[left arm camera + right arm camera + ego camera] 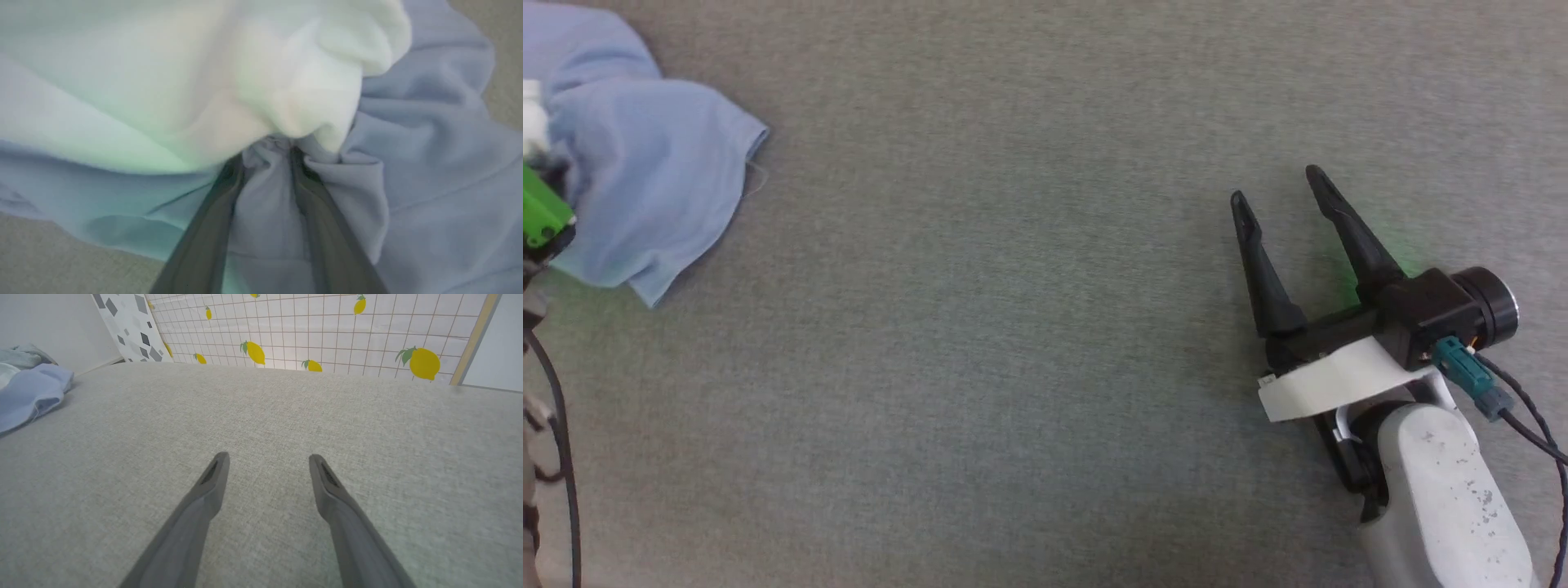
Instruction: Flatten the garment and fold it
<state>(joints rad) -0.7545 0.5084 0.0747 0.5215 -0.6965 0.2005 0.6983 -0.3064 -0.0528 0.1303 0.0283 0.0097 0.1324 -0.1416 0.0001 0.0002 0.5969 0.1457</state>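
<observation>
At the far left of the head view, your garment (654,180) lies crumpled in a loose heap on the grey woven surface (1013,367), with one light blue flap spread out toward the middle. Your left arm's green-lit wrist (539,212) sits right over that heap at the frame edge.

From the left wrist view you can see the left gripper (267,153) pushed into the garment (429,163). Its two dark fingers (204,228) stand partly closed, with a fold of blue knit gathered between them and puckering at the tips. The tips themselves are buried under a mound of pale, white-looking cloth (245,61), so you cannot tell whether the fold is actually pinched or only lying between the fingers.

Your right gripper (1278,188) is well apart from the garment, over bare surface at the right of the head view. Its jaws are spread wide with nothing between them, and in the right wrist view the right gripper (267,459) points across the surface toward a lemon-patterned wall (327,330). Whether its tips touch the surface is not clear. From there you see the garment (28,396) far off at the left edge.
</observation>
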